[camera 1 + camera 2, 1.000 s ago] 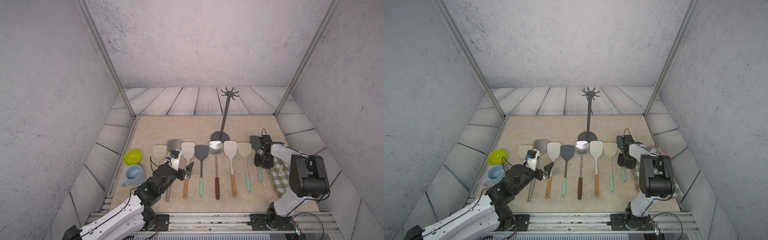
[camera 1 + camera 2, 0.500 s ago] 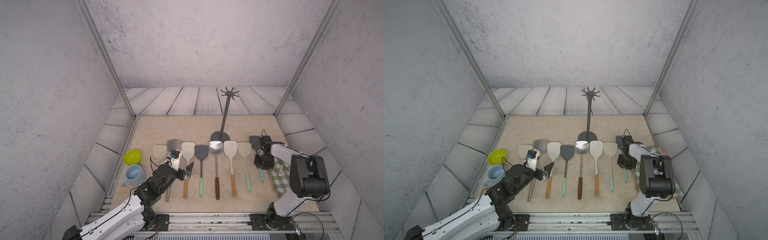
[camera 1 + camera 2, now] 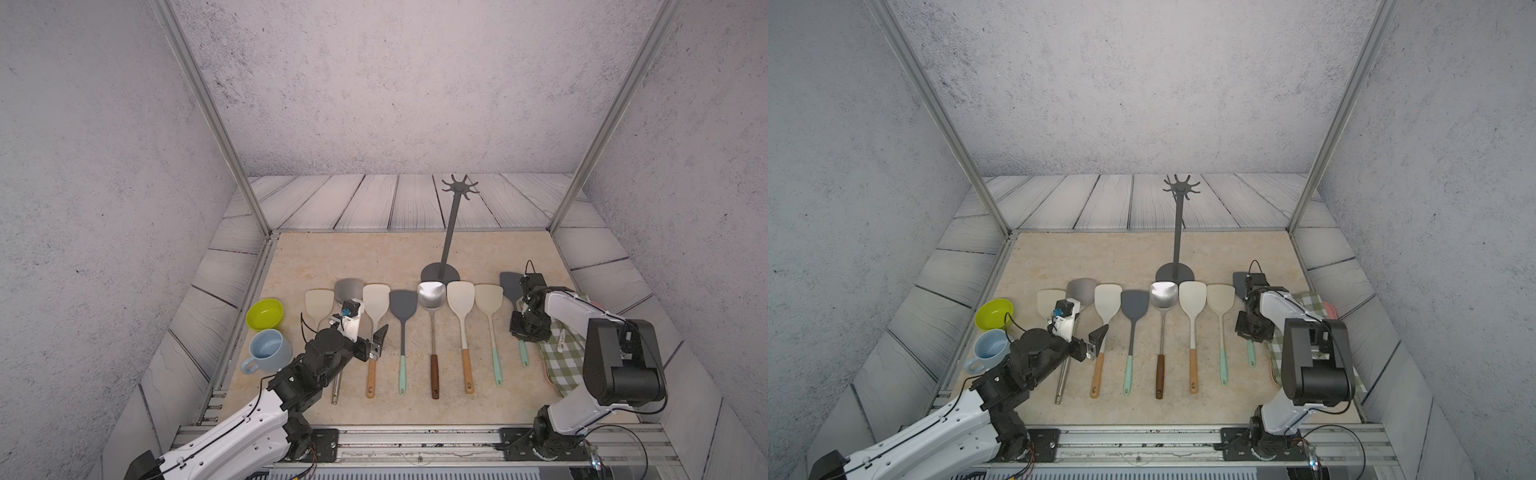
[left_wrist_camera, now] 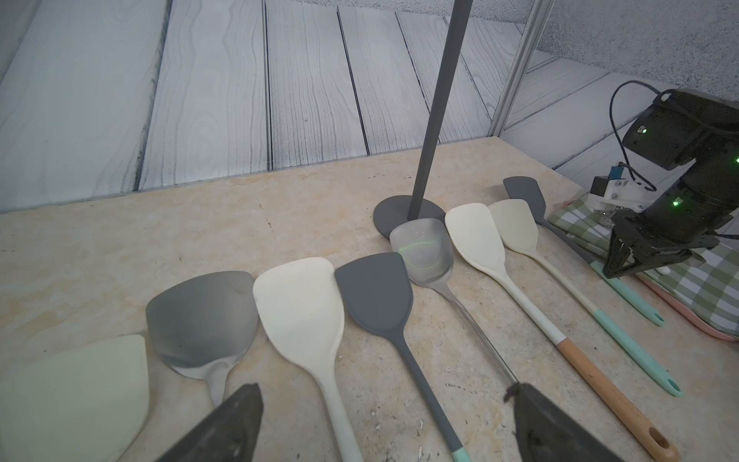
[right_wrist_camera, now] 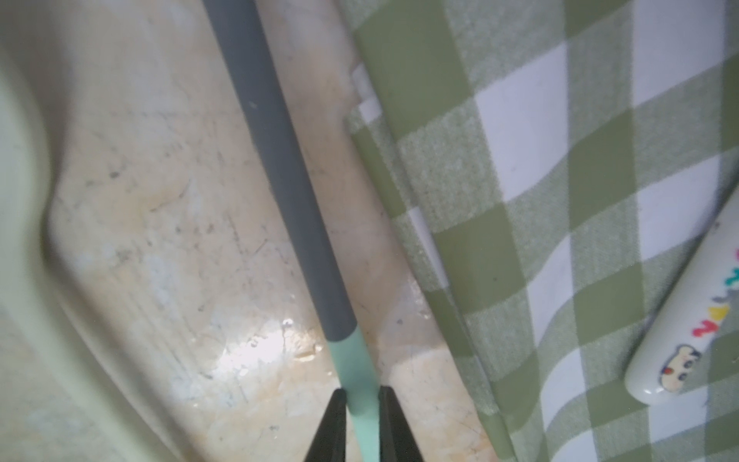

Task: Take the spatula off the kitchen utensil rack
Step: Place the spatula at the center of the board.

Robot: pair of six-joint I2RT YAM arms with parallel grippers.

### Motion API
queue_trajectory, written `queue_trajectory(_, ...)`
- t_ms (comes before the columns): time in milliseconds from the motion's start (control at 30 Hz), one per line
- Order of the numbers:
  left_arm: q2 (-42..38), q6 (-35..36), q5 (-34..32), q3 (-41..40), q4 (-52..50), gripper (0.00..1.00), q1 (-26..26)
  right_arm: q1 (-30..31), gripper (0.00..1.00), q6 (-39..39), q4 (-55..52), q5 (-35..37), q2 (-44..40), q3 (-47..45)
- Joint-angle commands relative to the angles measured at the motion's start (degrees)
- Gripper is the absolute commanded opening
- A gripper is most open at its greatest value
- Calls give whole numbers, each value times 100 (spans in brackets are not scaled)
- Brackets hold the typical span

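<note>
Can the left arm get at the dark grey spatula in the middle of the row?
Probably yes: the left gripper, jaws open, hangs close beside that dark grey spatula; nothing lies over it.

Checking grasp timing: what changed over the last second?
The right gripper closed its jaws onto the mint handle of the rightmost grey spatula, which still lies flat; no lift shows. The left gripper stayed open over the row, and the kitchen utensil rack and the other spatulas did not move.
</note>
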Motion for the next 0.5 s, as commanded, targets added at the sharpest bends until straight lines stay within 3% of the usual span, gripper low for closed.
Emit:
queue_trajectory(0, -15, 44, 58, 6, 164, 99, -11, 4, 17, 24, -225, 22, -127, -136)
queue_trajectory(200, -36, 128, 178, -14, 210, 99, -14, 26, 19, 25, -216, 52, -359, -202)
queue_trajectory(467, -328, 192, 408, 29, 82, 99, -18, 43, 48, -55, -72, -295, -1626, -164)
